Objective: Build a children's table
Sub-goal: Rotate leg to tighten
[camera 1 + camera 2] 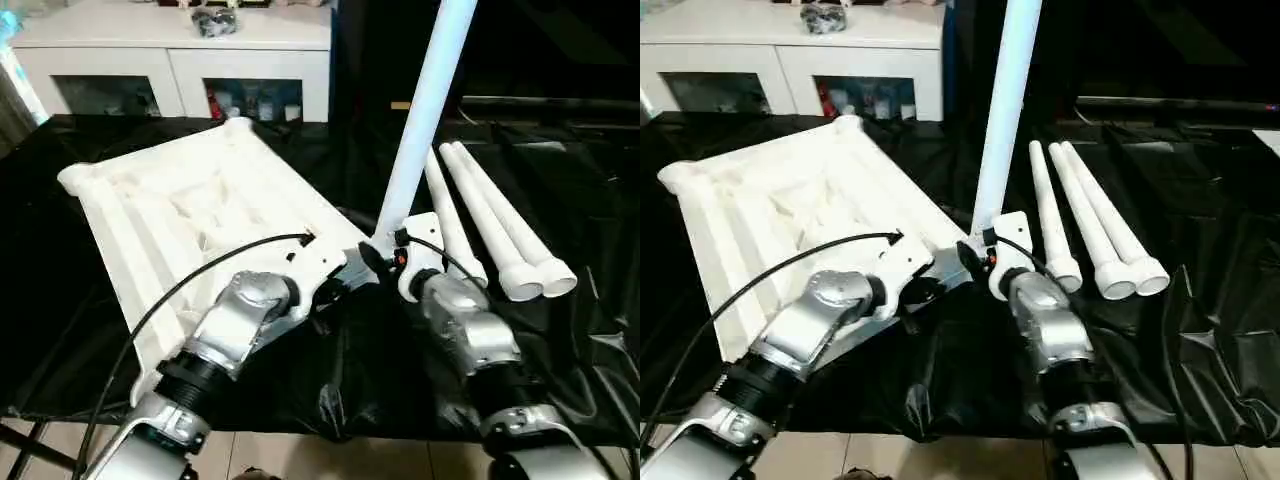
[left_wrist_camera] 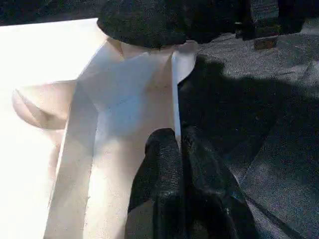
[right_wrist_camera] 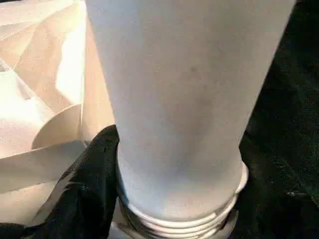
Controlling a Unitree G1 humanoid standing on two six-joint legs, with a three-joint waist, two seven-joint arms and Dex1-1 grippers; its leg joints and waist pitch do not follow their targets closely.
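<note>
Silver forearms fill lower frame. Left gripper [image 1: 335, 290] pinched tight on the rim of the white ribbed plastic tabletop [image 1: 190, 215], left of centre. Right gripper [image 1: 385, 262] clasps an upright white tapered tube leg [image 1: 420, 120] at the near corner socket. Three spare legs [image 1: 490, 225] right. Judgement: keep leg vertical, brace top, twist home

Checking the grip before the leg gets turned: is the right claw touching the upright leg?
Touching. In the right wrist view, a black finger of the right claw presses against the side of the upright leg, just above its ridged base.
</note>
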